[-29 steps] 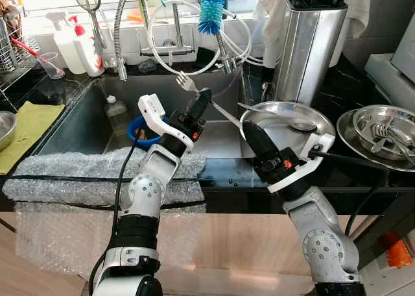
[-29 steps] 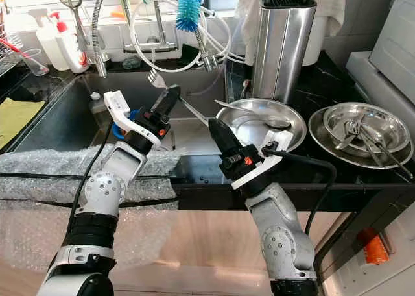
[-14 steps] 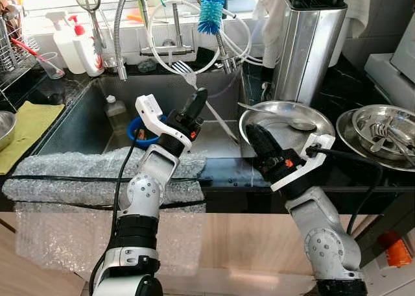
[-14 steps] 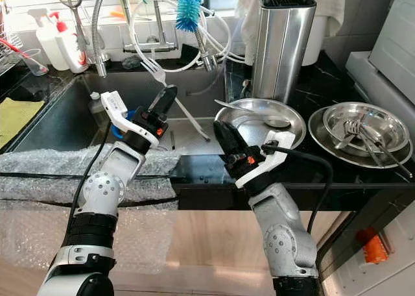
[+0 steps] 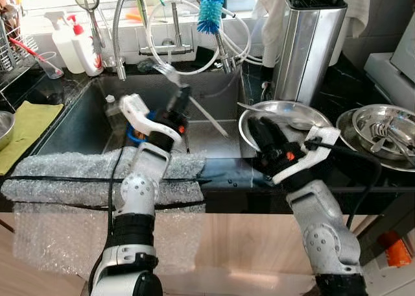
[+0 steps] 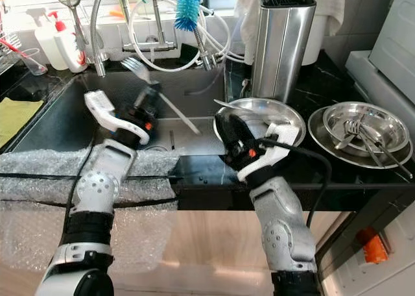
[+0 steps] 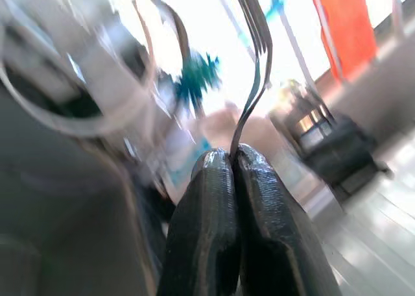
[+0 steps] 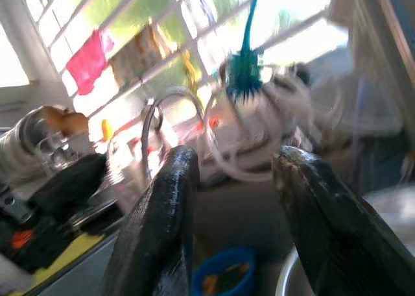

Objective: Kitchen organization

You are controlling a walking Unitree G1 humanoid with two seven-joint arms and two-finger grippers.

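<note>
Steel fork between closed left jaws.

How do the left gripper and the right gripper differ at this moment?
The left gripper is shut on a fork; the right gripper is open and holds nothing. The left gripper is raised over the sink, the right gripper is at the front edge of the steel plate. Both have two black fingers.
</note>
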